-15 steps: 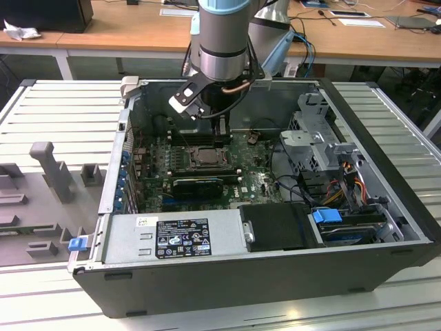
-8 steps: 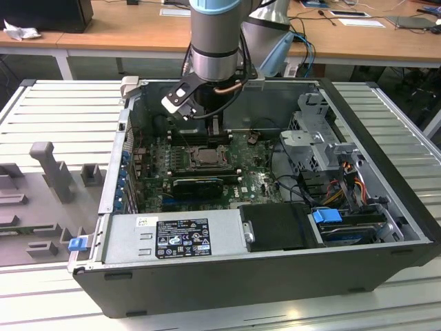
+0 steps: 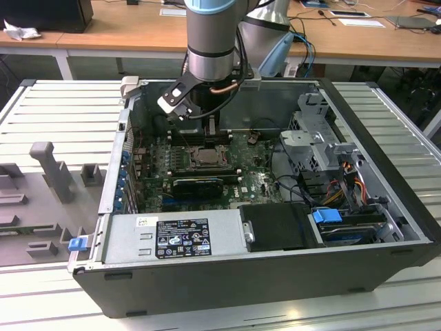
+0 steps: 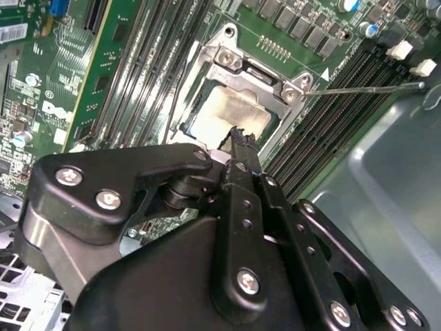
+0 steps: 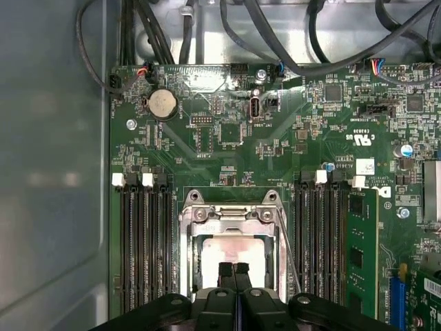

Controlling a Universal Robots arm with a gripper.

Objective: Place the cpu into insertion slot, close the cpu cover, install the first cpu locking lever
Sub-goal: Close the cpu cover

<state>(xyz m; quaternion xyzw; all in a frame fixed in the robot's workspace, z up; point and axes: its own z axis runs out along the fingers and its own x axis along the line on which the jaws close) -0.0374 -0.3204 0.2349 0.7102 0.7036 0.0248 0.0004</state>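
Computer case [image 3: 275,276], coin battery [image 5: 163,103], memory slots [image 5: 145,241]

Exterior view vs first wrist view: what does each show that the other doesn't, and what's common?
Exterior view: the arm reaching down into the open case, the labelled power supply, the drive cage, and a grey fixture on the exterior view's left.
First wrist view: the fingers closed together over the cpu, a coin cell, and white-clipped memory slots.
Both: the slot with its silver surround, on the green board.
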